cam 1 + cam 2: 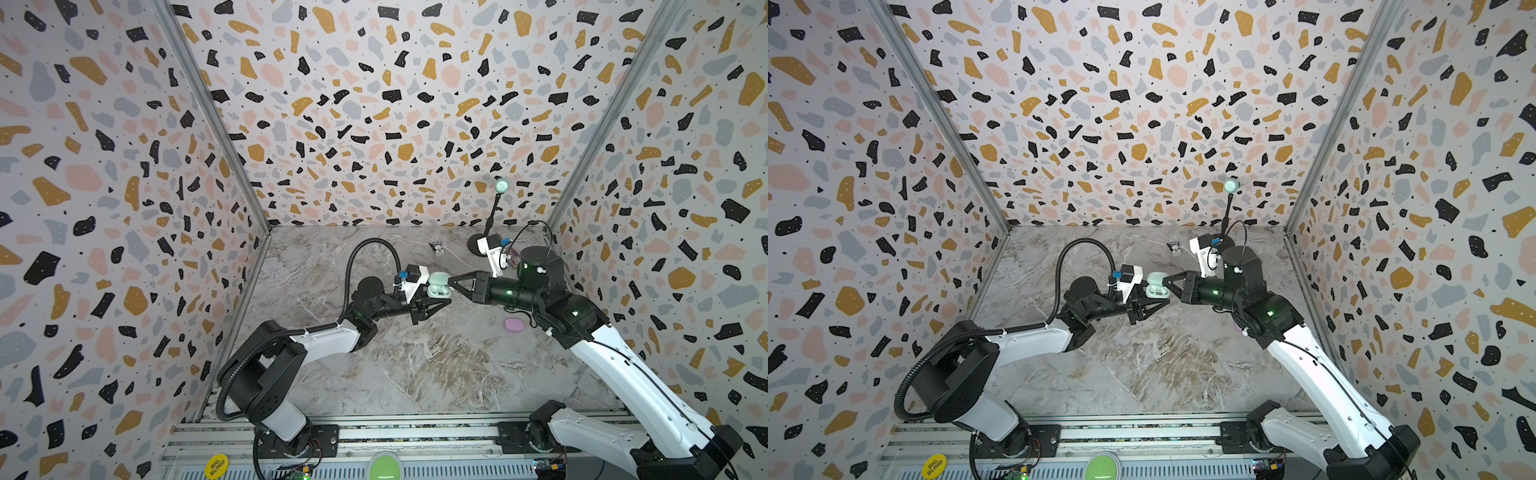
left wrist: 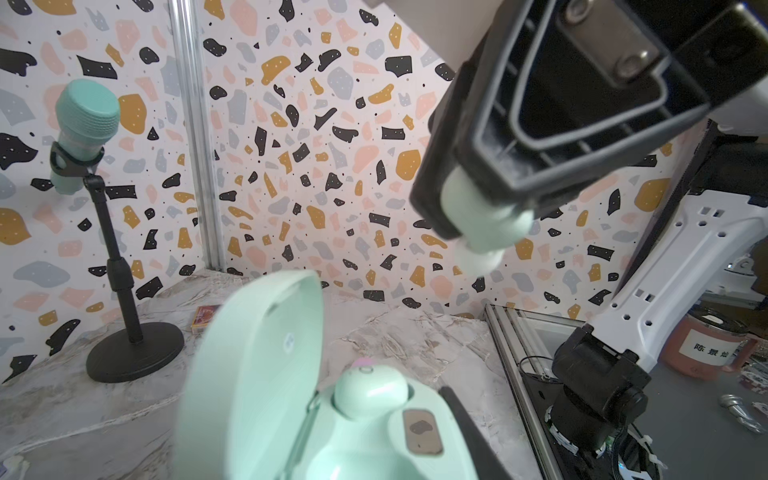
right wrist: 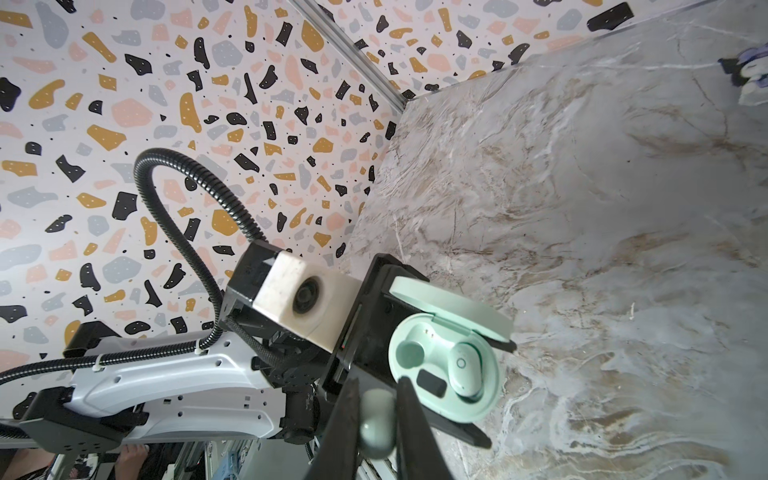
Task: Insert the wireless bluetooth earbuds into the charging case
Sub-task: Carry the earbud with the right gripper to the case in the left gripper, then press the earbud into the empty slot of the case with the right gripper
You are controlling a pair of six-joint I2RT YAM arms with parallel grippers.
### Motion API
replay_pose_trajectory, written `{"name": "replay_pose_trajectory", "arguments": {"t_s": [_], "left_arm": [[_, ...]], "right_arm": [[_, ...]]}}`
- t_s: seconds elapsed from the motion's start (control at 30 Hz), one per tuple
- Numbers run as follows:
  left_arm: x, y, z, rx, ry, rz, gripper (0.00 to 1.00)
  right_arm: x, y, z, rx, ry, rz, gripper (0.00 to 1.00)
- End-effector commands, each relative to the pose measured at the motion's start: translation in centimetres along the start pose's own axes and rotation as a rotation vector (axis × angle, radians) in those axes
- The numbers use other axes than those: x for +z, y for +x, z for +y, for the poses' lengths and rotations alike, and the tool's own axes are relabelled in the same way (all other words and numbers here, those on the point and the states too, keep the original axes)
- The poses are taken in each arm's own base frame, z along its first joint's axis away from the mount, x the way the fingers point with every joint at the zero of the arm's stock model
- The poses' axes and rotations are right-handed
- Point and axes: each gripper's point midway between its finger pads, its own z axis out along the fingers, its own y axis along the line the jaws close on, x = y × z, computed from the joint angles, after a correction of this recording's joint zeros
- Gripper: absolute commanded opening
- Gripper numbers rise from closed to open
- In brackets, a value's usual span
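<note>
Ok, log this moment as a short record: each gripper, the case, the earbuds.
left gripper: fingers shut on the mint charging case
right gripper: fingers shut on a mint earbud, just short of the case
lid: open
seated earbud: one, mint, in its socket
empty socket: one, on the side nearer the left gripper's palm
table: pink oval thing lies apart, untouched

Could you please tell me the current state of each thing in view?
Mint charging case: lid open.
Seated earbud: in its socket.
Other socket: empty.
Second earbud: gripped, outside the case.
Left gripper: shut on the case.
Right gripper: shut on the earbud.
Pink case: closed.
</note>
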Motion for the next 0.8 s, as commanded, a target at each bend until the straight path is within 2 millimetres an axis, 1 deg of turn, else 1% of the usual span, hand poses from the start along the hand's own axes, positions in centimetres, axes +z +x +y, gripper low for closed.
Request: {"name": "replay_pose_trajectory", "arguments": {"t_s": [0.0,0.13,0.57,0.77], "left_arm": [[0.3,-4.2,-1.3,0.095,0.029,-0.110,0.06],[0.4,-4.2,-1.5,0.103,0.033,-0.111,0.06],[0.2,-5.8,-2.7,0.122,0.050,-0.155,0.06],[0.1,-6.5,-3.0,0.134,0.052,-0.168,0.06]], "right_arm": [[-0.1,-1.0,2.8,-0.034,-0.089,-0.047,0.15],[0.5,-0.8,3.4,-0.041,-0.104,-0.052,0.15],[1.8,0.1,2.8,-0.014,-0.088,-0.055,0.15],[2.0,0.4,2.5,-0.005,-0.080,-0.050,0.15]]}}
